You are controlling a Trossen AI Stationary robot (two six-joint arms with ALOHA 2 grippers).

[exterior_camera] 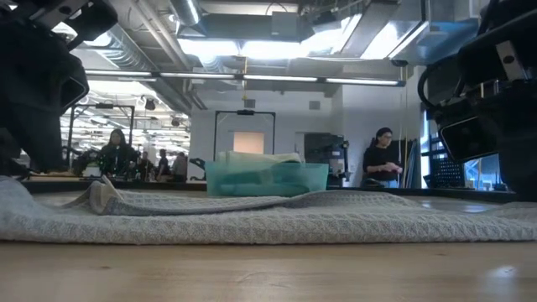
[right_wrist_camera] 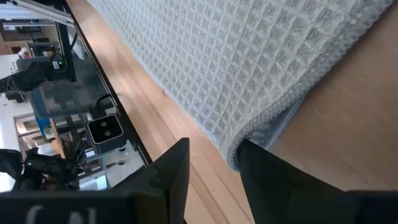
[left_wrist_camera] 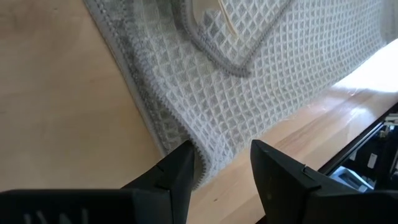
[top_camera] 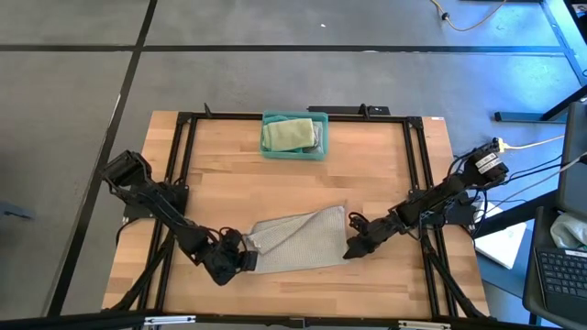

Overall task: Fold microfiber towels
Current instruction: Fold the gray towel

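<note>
High view shows one light grey waffle-weave towel lying flat on the near half of the wooden surface, between the two hands. One teal plastic bin sits at the far edge of the surface, near its middle, and holds one pale green folded towel; whether more cloths lie under it cannot be told.

Two dark arms reach in from the sides. The left hand is at the grey towel's near left corner. In the left wrist view its two fingers stand apart, with the towel's hemmed corner edge lying between them and against one finger, so the cloth is straddled but not visibly pinched.

The right hand is at the towel's near right corner. In the right wrist view its fingers are also apart, and the towel's stitched corner sits just at the gap between them, touching the table.

The low view shows the grey towel spread low across the surface with slight ridges, the bin behind it, and several people in the room beyond.
</note>
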